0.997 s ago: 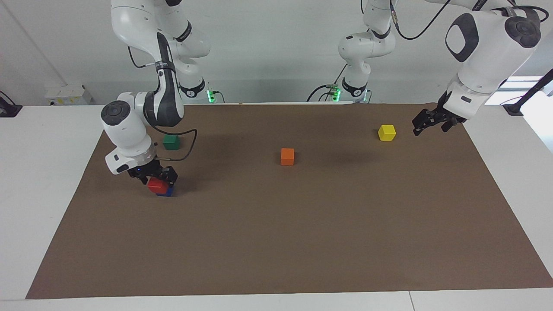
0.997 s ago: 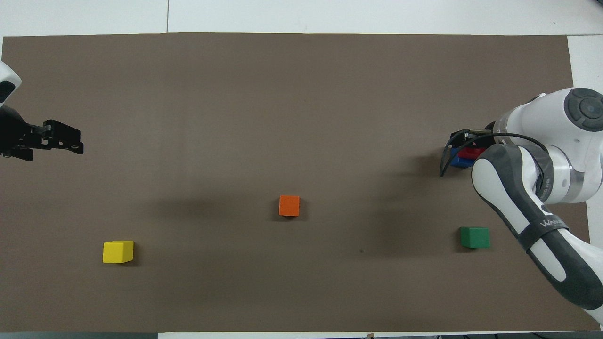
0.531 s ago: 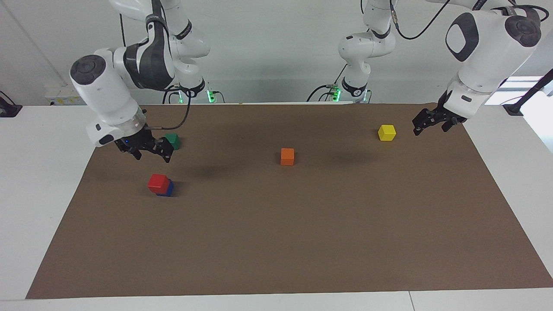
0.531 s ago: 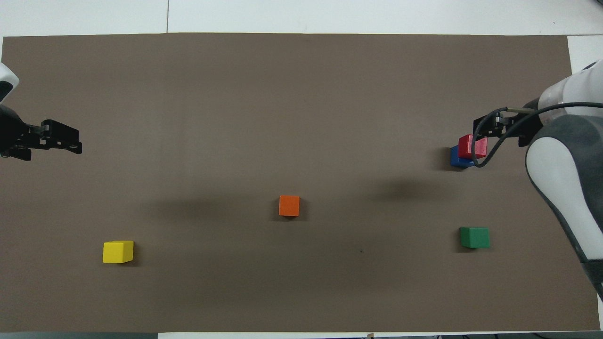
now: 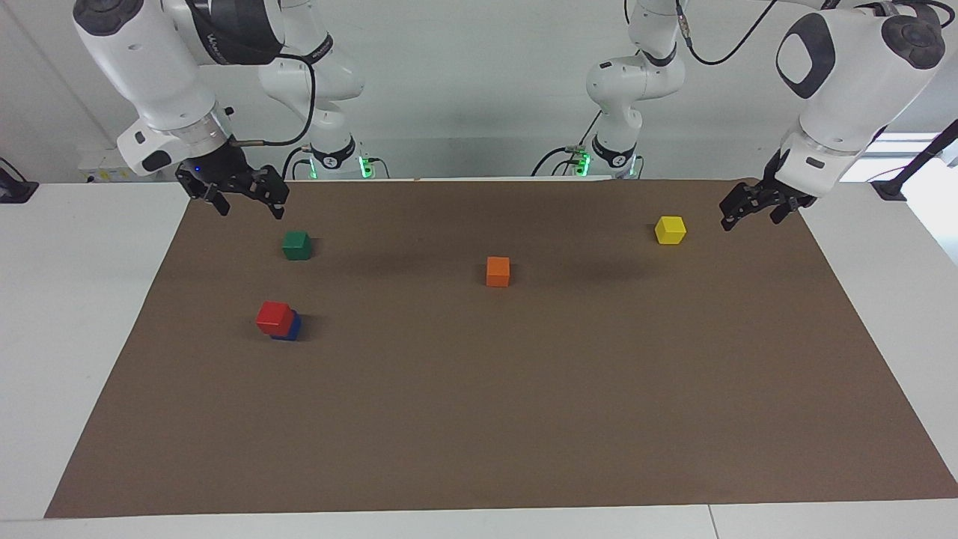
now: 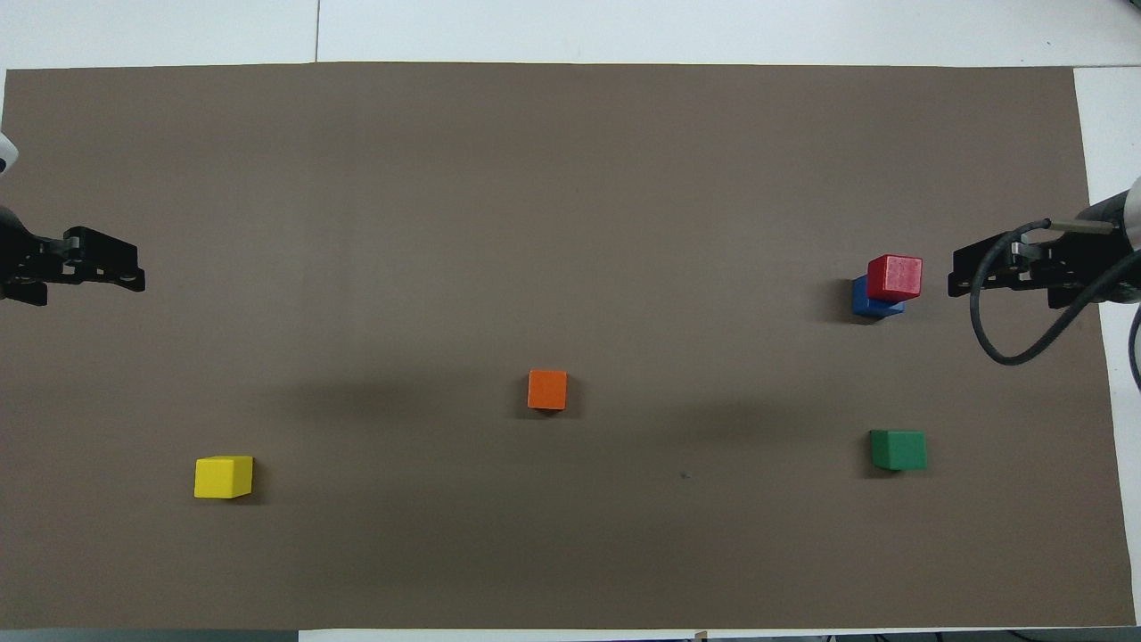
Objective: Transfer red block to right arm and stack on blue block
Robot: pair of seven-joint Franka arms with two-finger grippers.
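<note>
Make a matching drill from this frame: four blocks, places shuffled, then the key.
Things:
1. red block
2. green block
3. orange block
4. yellow block

Places:
A. mid-mat, alone
B. left arm's end of the mat
C. on the blue block
D. right arm's end, nearer the robots than the stack

Pairs: 1-C, 2-D, 3-A, 4-B

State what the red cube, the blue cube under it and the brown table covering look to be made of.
Red cube: probably painted wood or plastic; faint sheen, crisp edges. Blue cube: likely the same. Brown covering: matte paper or card; flat, no glare.
</note>
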